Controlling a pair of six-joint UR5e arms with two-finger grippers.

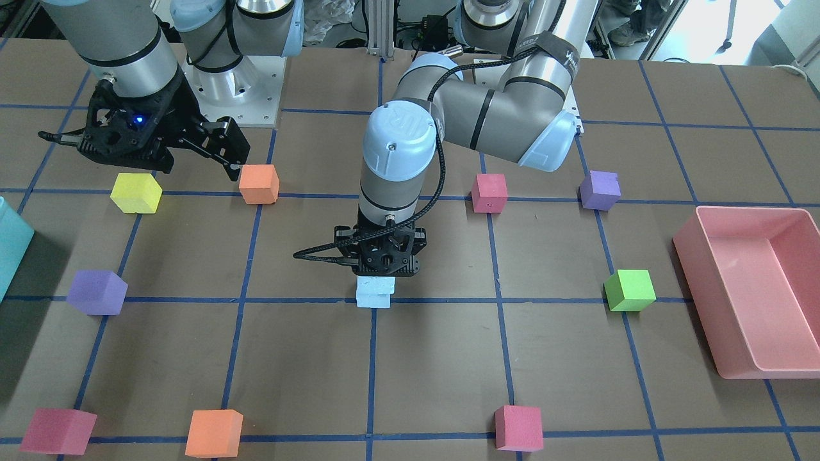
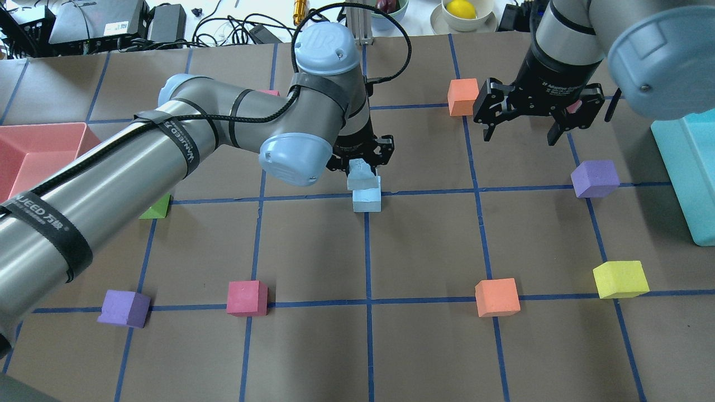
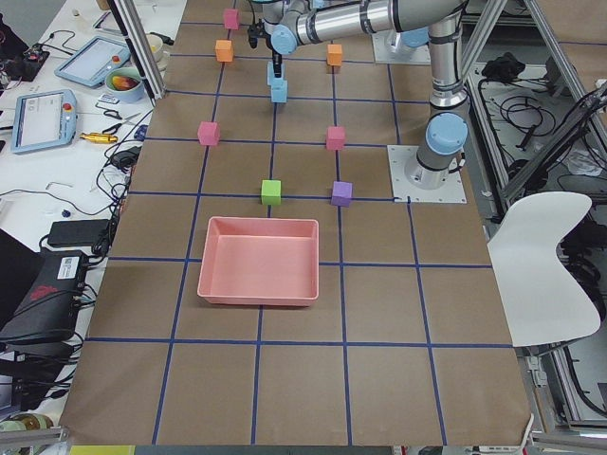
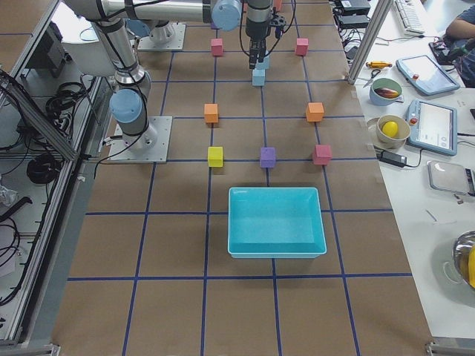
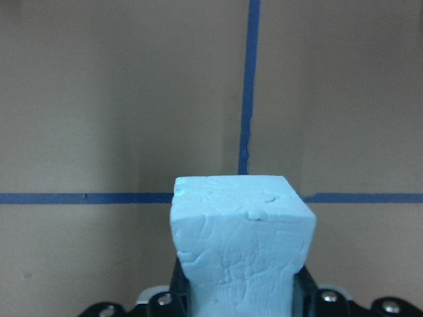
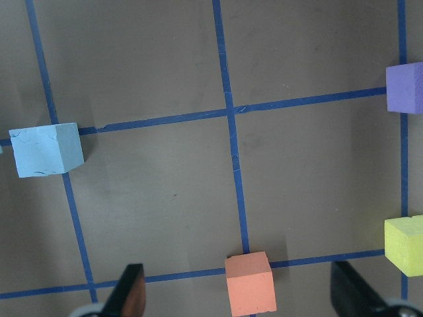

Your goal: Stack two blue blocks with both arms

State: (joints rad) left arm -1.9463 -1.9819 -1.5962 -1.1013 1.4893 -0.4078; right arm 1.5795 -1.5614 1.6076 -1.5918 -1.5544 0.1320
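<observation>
Fig.: L gripper (image 2: pixel 360 166), clenched on upper blue block (image 2: pixel 362 178), hangs straight over lower blue block (image 2: pixel 367 202) at centre crossing of counter (image 2: pixel 424 245). Blocks approx. aligned; contact unclear. R gripper (image 2: pixel 520 131) spread, empty, well apart; L arm nearer.

In the overhead view's centre, the upper block (image 2: pixel 360 174) sits over the lower block (image 2: pixel 367 201), shifted slightly up-left, between the fingers of the left gripper (image 2: pixel 360 166). The right gripper (image 2: pixel 519 137) hangs above the counter (image 2: pixel 424 251) at upper right, a cube (image 2: pixel 462 96) just left of it. A tray (image 2: pixel 33 151) lies at the left edge, a bin (image 2: pixel 684 167) at the right edge.
</observation>
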